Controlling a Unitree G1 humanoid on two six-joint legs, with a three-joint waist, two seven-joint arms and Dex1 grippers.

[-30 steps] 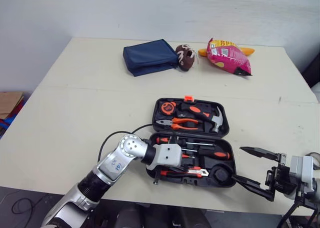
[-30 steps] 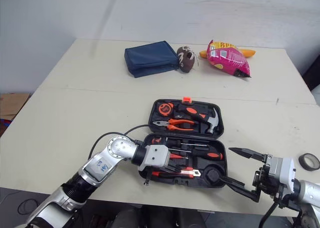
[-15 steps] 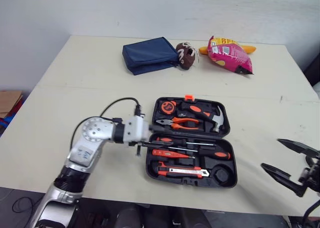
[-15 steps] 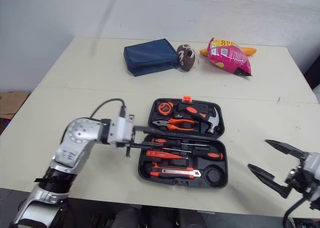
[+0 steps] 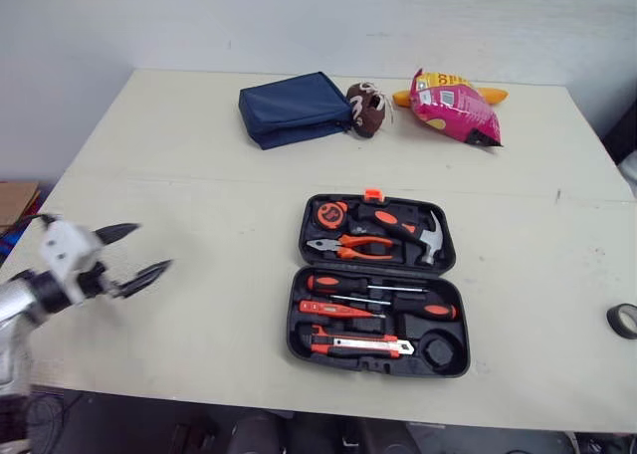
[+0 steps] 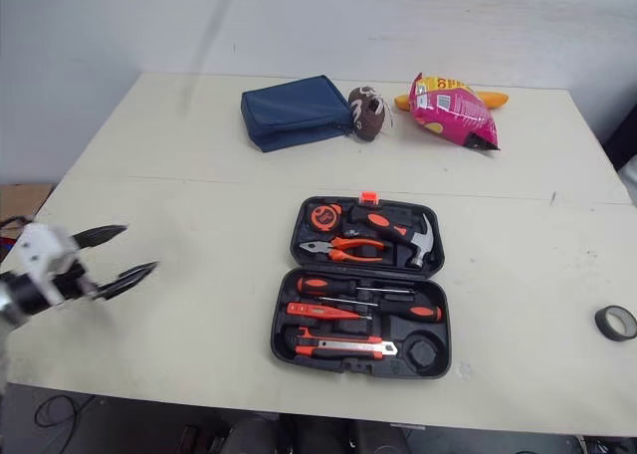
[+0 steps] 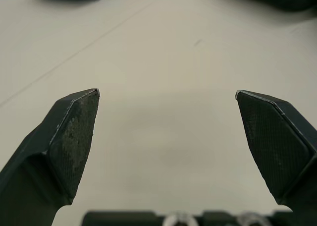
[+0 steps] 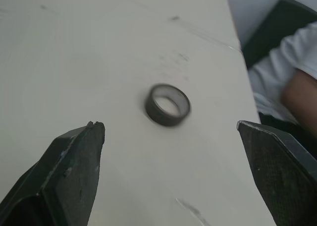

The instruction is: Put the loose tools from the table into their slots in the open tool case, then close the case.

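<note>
Well left of the open tool case (image 5: 378, 285), I am holding my left gripper (image 5: 151, 247) over bare table (image 5: 199, 155), fingers apart and empty. Right of the case, I am lining up my right gripper (image 8: 168, 124), fingers spread wide, for the loose tape roll (image 8: 167, 104): I judge a centred, straight descent best. The roll is lying flat between and just ahead of the fingertips, untouched.

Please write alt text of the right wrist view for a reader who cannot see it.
The right pincer is open above the pale table, with a dark roll of tape lying flat on the table ahead of it, untouched. Beyond the table's edge shows a person's arm in a white sleeve.
</note>
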